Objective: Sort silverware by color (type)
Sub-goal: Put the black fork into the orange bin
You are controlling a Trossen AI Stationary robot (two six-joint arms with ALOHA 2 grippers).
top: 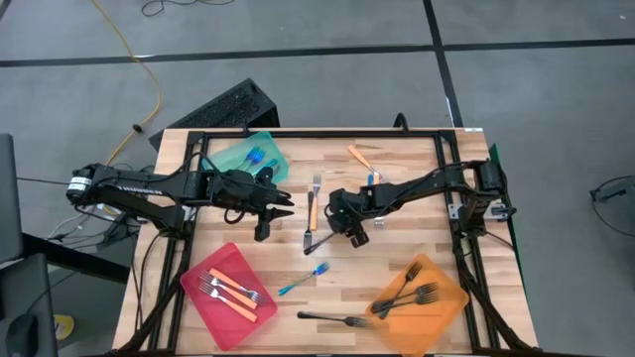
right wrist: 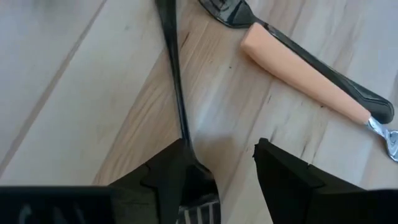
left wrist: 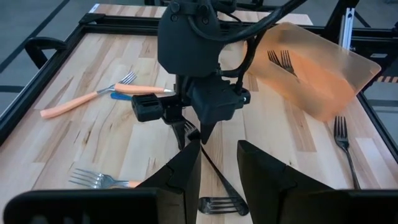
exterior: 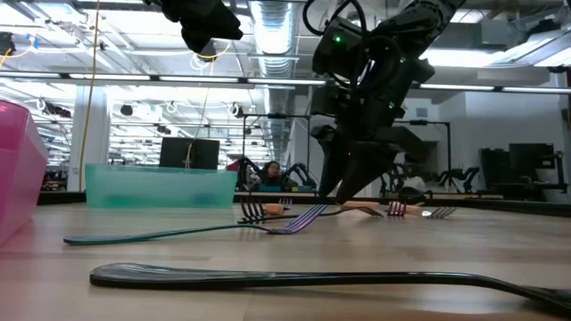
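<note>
No writing is readable. The right gripper (top: 342, 230), fingers spread, stands over a slim all-black fork (top: 319, 239) at the table's centre, beside an orange-handled metal-tined fork (top: 314, 206). The left gripper (top: 283, 206) hovers nearby, fingers parted, empty.

A: What's on the wood table (top: 397, 198)?
B: Teal tray (top: 248, 157) far left, red tray (top: 230, 296) near left, orange tray (top: 429, 305) near right; loose forks (top: 315, 206) mid-table.

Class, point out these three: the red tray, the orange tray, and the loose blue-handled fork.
red tray (top: 204, 295), high view, bare floor.
orange tray (top: 444, 297), high view, bare floor.
blue-handled fork (top: 302, 279), high view, mid-handle.
</note>
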